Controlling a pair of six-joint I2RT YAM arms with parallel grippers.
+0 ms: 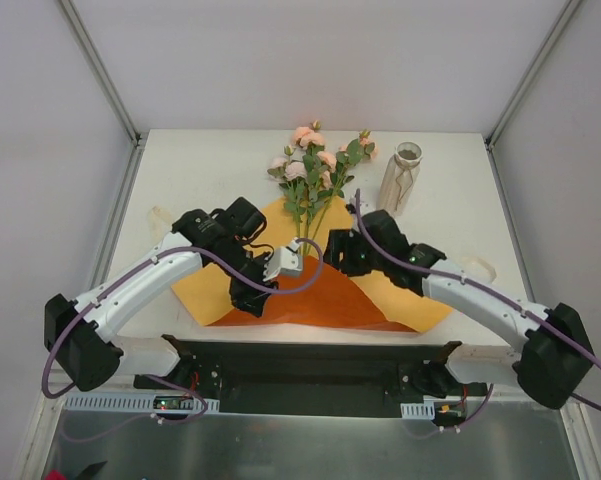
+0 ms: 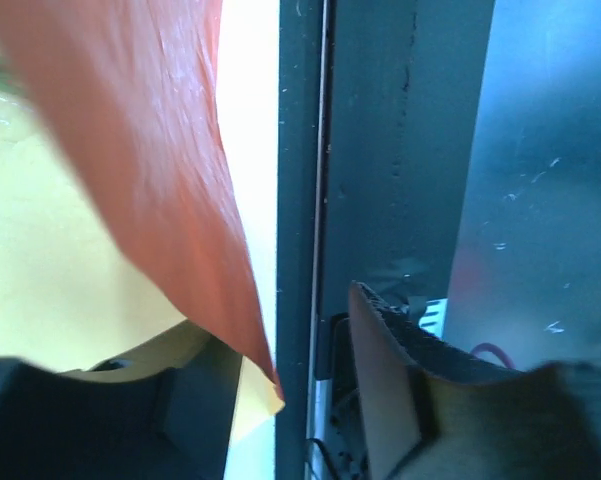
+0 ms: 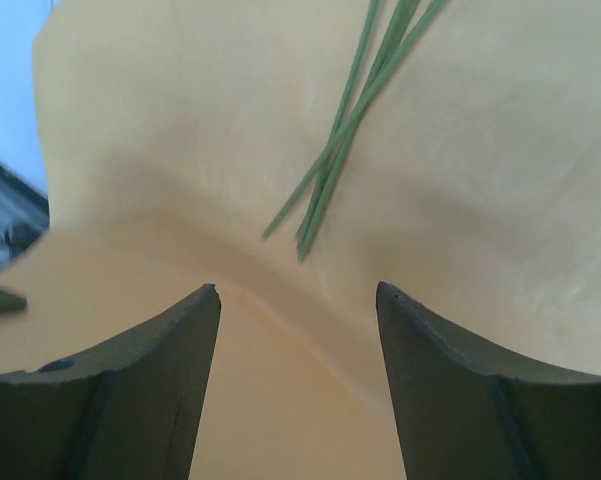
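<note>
- At mid tabletop (image 1: 200, 170): paper (image 1: 420, 300) spread out, yellow on top, orange-red beneath, near flap lifted and folded toward the flowers (image 1: 310, 165) lying across its far edge. Vase (image 1: 400, 180) upright just beside, off the sheet.
- At that lifted flap: left tool (image 2: 285, 340), jaws apart, paper corner hanging between them. Possibly brushing one finger, hard to tell from the wrist view.
- Over the yellow face, near the stems (image 3: 330, 170): right tool (image 3: 298, 300), released, holding nothing, a soft crease running under its gap.
- Probably very light, thin and limp. Apt to crease or tear, and to slide on the smooth tabletop.
- Best taken at a corner or free edge, pinched flat, clear of the stems. Gentle pull only, lest the flowers shift.
</note>
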